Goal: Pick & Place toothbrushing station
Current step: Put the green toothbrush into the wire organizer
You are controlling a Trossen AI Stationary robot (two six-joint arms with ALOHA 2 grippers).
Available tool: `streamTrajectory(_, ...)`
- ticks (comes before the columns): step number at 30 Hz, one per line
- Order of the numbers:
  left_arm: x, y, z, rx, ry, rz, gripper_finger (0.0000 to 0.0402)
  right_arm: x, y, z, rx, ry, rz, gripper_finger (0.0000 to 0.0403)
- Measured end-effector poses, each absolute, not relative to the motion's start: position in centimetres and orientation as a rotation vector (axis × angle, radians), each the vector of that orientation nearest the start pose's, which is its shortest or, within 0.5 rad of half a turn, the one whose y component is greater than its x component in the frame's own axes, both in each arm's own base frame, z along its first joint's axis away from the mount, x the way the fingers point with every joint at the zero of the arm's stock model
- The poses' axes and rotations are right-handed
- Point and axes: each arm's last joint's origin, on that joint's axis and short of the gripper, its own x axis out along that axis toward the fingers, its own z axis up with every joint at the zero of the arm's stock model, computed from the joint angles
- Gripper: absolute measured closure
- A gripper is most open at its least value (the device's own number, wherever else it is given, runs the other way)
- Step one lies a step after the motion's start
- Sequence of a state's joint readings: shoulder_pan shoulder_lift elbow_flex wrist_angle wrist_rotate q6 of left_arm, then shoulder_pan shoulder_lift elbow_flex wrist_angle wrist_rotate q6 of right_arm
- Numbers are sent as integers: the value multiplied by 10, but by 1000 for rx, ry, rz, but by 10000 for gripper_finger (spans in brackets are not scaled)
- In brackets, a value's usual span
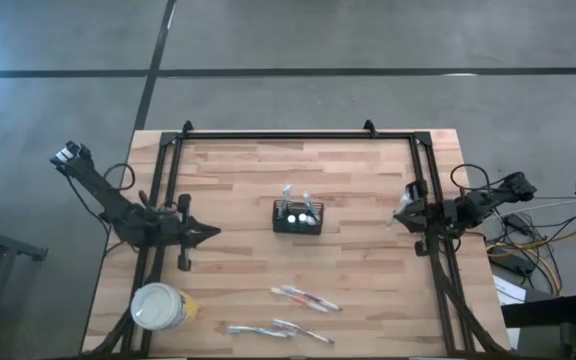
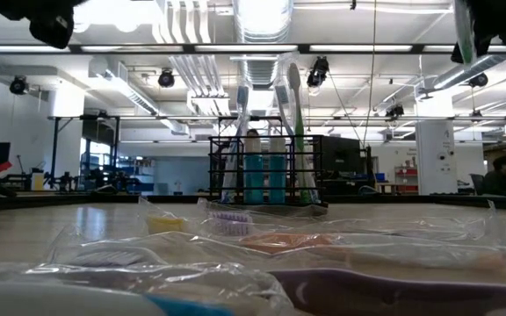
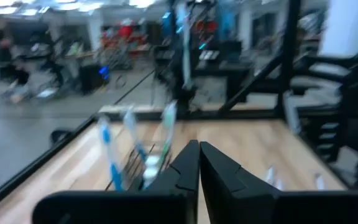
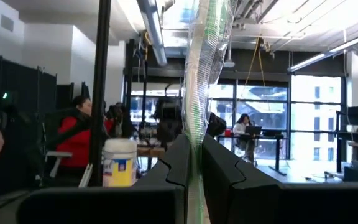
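Observation:
The toothbrushing station, a black mesh caddy (image 1: 297, 217), stands on its base at the table's middle with toothbrushes upright in it; the low view shows the caddy (image 2: 266, 168) too. My left gripper (image 1: 211, 232) hovers shut to the caddy's left, pointing at the caddy (image 3: 138, 167), its shut gripper (image 3: 199, 144) holding nothing. My right gripper (image 1: 398, 213) is by the table's right rail, shut on a clear-wrapped green toothbrush (image 4: 199, 74). My right gripper pinches the wrapped toothbrush (image 4: 196, 134) between its two fingers, which lie across it. The fingers come about level from the table's right side. The toothbrush stands upright through the hold, lifted clear of the table.
A round white tub (image 1: 161, 306) with a yellow label stands at the near left corner. Several wrapped toothbrushes (image 1: 305, 298) lie loose on the near part of the table. Black frame rails (image 1: 298, 135) run along the far, left and right edges.

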State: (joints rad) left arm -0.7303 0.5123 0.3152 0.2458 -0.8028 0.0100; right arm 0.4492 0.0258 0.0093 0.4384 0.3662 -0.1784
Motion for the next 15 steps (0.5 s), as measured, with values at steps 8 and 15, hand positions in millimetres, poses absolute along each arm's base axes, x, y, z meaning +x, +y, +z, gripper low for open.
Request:
streamTrajectory(8, 103, -67, 237, 28, -60, -4, 394, 87, 31, 199, -6, -327, 58, 385)
streamTrajectory(15, 102, -63, 233, 77, -60, 26, 397, 90, 32, 197, -49, -301, 55, 385)
